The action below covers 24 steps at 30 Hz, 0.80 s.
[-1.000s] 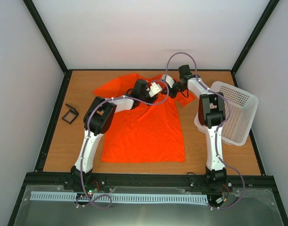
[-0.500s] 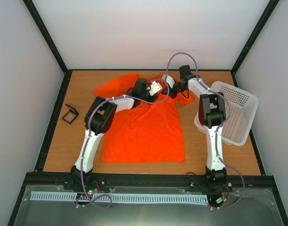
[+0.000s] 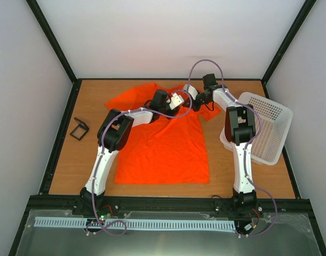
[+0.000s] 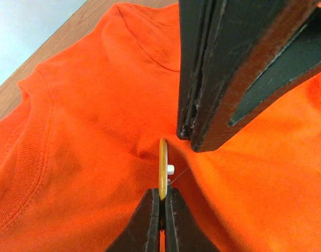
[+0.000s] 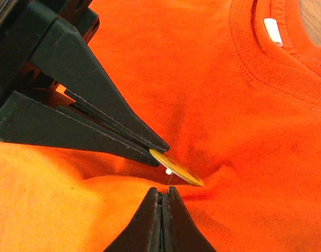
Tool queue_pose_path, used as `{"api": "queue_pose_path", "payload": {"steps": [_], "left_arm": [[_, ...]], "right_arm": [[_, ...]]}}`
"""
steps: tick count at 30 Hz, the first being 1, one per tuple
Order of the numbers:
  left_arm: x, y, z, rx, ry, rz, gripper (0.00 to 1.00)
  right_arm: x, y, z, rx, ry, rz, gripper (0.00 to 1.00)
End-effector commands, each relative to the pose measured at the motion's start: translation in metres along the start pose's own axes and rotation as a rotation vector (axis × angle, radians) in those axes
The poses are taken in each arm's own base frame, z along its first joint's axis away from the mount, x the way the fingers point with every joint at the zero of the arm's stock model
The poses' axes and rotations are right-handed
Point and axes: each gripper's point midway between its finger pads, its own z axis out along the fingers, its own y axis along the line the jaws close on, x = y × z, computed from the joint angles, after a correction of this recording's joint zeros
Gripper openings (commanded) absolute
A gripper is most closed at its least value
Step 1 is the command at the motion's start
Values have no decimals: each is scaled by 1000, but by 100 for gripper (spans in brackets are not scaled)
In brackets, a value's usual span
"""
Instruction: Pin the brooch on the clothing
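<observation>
The clothing, a bright orange T-shirt, lies flat on the wooden table with its neck toward the far side. Both grippers meet just below the collar. My left gripper is shut on the brooch, a thin golden disc held edge-on with its white stud and fine pin against the cloth. In the right wrist view the brooch juts from the left gripper toward a raised fold of clothing. My right gripper is shut on that fold, its tips just below the pin. From above, the brooch is hidden by the grippers.
A white perforated basket leans at the table's right edge beside the right arm. A small black square box sits on the table at the left. A white label shows inside the shirt's collar.
</observation>
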Motion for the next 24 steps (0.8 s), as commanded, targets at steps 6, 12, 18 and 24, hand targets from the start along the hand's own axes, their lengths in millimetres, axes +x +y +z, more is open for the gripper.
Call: {"api": "queue_pose_path", "payload": {"steps": [6, 12, 18, 24], "left_arm": [[-38, -3, -12, 54, -91, -76, 1], [-53, -1, -19, 60, -126, -98, 1], [-64, 0, -24, 74, -151, -118, 1], [-66, 8, -33, 69, -166, -132, 1]], "right_arm": [[-20, -3, -17, 24, -35, -39, 3], [-14, -3, -15, 26, -19, -37, 3], [-9, -3, -12, 25, -10, -34, 3], [-5, -3, -10, 25, -3, -28, 3]]}}
